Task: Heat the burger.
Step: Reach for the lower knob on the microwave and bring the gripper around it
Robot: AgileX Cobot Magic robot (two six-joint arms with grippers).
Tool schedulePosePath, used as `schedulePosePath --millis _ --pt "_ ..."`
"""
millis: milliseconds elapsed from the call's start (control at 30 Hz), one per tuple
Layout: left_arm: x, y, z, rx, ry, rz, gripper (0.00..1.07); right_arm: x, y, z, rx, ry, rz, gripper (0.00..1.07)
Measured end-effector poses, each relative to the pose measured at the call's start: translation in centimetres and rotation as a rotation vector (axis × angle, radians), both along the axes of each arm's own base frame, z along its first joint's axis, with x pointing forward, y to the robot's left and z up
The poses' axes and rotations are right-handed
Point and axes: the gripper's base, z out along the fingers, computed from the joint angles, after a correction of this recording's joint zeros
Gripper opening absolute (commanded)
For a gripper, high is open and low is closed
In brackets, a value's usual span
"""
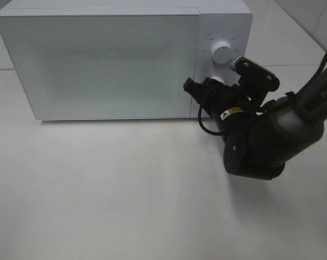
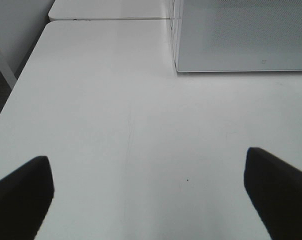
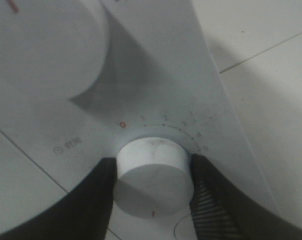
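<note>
The burger is out of view; the white microwave [image 1: 115, 65] has its door closed. My right gripper [image 1: 216, 80] is at the control panel, shut on the lower white knob [image 3: 153, 172]. Its two black fingers [image 3: 98, 200] press against the knob's opposite sides. The dial scale [image 3: 163, 120] with a red zero curves along one side of the knob. The upper knob [image 1: 223, 52] is free. My left gripper [image 2: 148, 195] hangs open over the bare white table [image 2: 116, 125], with nothing between its fingers [image 2: 21, 195]. The left arm does not show in the exterior high view.
The microwave stands at the back of the white table [image 1: 125, 189]. The right arm [image 1: 272, 135] reaches in from the right edge. In the left wrist view the table's edge [image 2: 21, 85] drops off, and a corner of the microwave [image 2: 241, 40] is ahead.
</note>
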Motion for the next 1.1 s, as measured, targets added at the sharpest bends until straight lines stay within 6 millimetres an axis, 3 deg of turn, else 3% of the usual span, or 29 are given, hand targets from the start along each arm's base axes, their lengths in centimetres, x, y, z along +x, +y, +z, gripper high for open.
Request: schedulePosePath --millis 200,267,567,900,1100 --pt "0.00 0.00 0.00 0.000 0.000 0.000 0.98 -0.01 -0.05 -0.03 0.155 0.003 -0.018 0.00" --pt "0.00 0.00 0.00 0.000 0.000 0.000 0.98 0.01 -0.02 -0.01 0.298 0.007 -0.039 0.00" --pt "0.00 0.00 0.00 0.000 0.000 0.000 0.98 0.01 0.01 0.01 0.559 0.015 -0.083 0.00" --pt "0.00 0.00 0.00 0.000 0.000 0.000 0.98 0.03 -0.06 0.10 0.980 0.018 -0.163 0.00" --pt "0.00 0.00 0.00 0.000 0.000 0.000 0.98 0.02 -0.08 0.12 1.103 0.017 -0.187 0.00"
